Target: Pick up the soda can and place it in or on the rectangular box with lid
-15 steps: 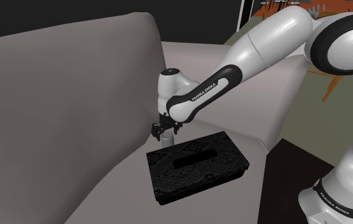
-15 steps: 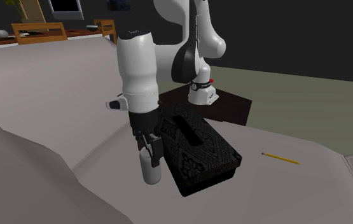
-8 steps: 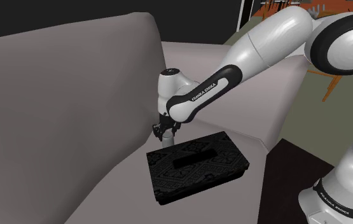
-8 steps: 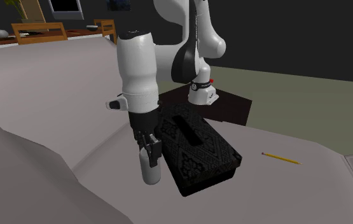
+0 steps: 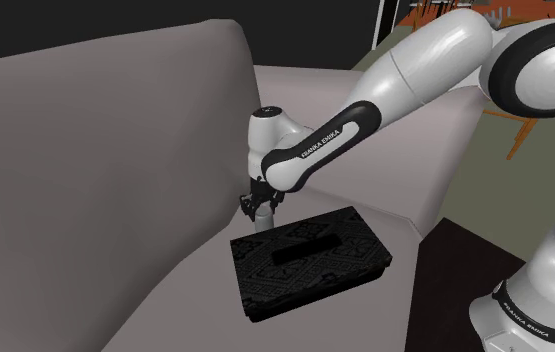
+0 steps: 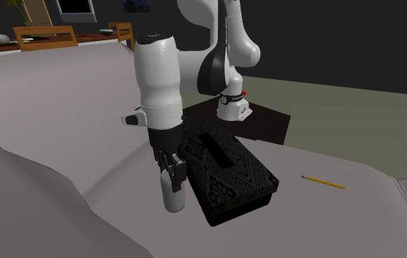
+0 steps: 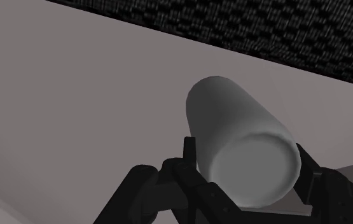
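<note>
The box lies on the seat of the sofa, in front of the backrest. In the shoulder view the soda can stands upright just beside the box's far left corner, between the box and the backrest, clasped in the jaws that hang above it. In the second exterior view the arm's stand is behind the box, off the sofa, and a pencil lies on the seat to the box's right, well apart from it.

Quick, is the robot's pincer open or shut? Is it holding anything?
The pincer: shut, holding the soda can, which is drawn plain white.
</note>
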### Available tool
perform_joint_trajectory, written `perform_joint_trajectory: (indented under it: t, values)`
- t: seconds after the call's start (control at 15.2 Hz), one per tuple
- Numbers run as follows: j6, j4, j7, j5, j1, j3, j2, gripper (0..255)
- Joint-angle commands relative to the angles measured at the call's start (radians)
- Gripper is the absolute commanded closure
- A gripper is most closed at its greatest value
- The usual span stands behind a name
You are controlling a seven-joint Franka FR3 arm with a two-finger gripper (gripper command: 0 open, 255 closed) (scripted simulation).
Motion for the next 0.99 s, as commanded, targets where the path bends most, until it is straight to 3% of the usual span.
perform_joint_trajectory:
  t: [0.0, 0.92]
  values:
    - [-0.015, 0.000, -0.002, 0.005, -0.002, 0.004, -0.015, 255]
    - [-0.166, 0.048, -0.018, 0.041, -0.018, 0.024, -0.121, 255]
